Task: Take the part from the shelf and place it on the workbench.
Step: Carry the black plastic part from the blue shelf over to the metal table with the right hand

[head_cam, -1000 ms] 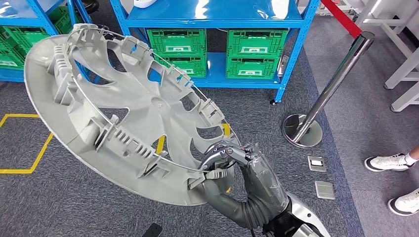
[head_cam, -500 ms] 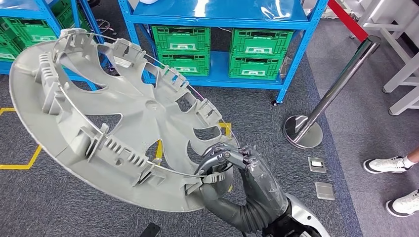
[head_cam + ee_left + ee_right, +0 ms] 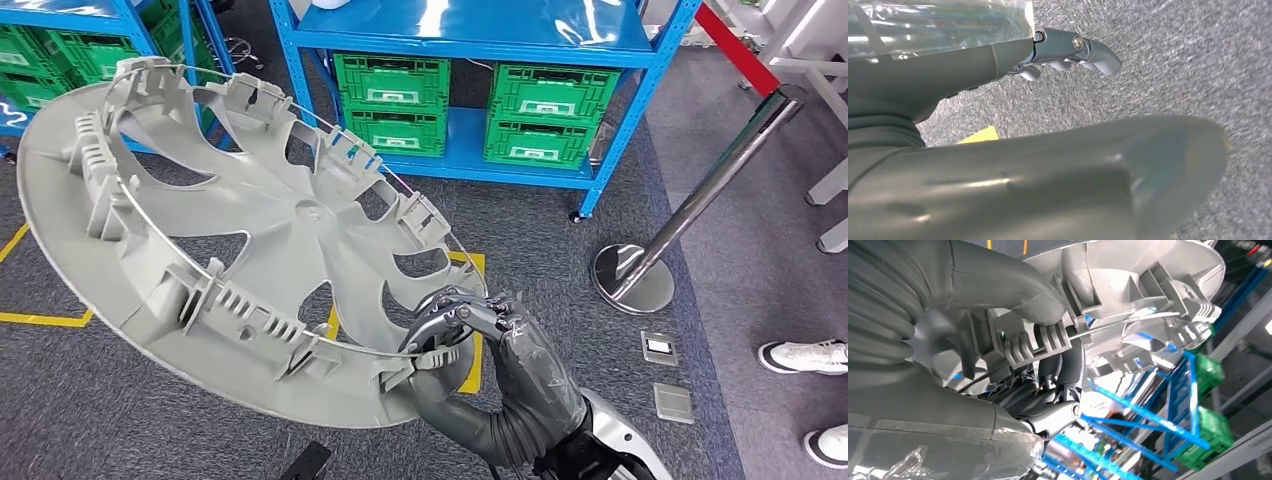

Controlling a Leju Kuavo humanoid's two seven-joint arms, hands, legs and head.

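Observation:
The part is a large grey plastic wheel cover [image 3: 250, 230], held tilted in the air with its ribbed inner side and wire ring facing me. My right hand [image 3: 500, 360] grips its lower right rim, fingers curled over the edge by a clip. The right wrist view shows the same rim [image 3: 1128, 285] close up, with dark fingers [image 3: 1068, 370] hooked behind the wire ring and the thumb pressed on the rim. In the left wrist view, my left hand [image 3: 1048, 150] hangs over grey carpet with its fingers [image 3: 1073, 50] apart and nothing in it.
A blue shelf rack [image 3: 470, 40] stands ahead with green crates [image 3: 390, 85] on its lower level. A chrome barrier post [image 3: 700, 210] on a round base [image 3: 633, 278] leans at the right. A person's white shoes [image 3: 805, 357] are at the far right. Yellow tape [image 3: 40, 320] marks the carpet.
The whole picture has shifted: shelf, post and shoes slid rightward as the camera turned left. The wheel cover stays in my right hand's grip, tipped slightly lower on its left side.

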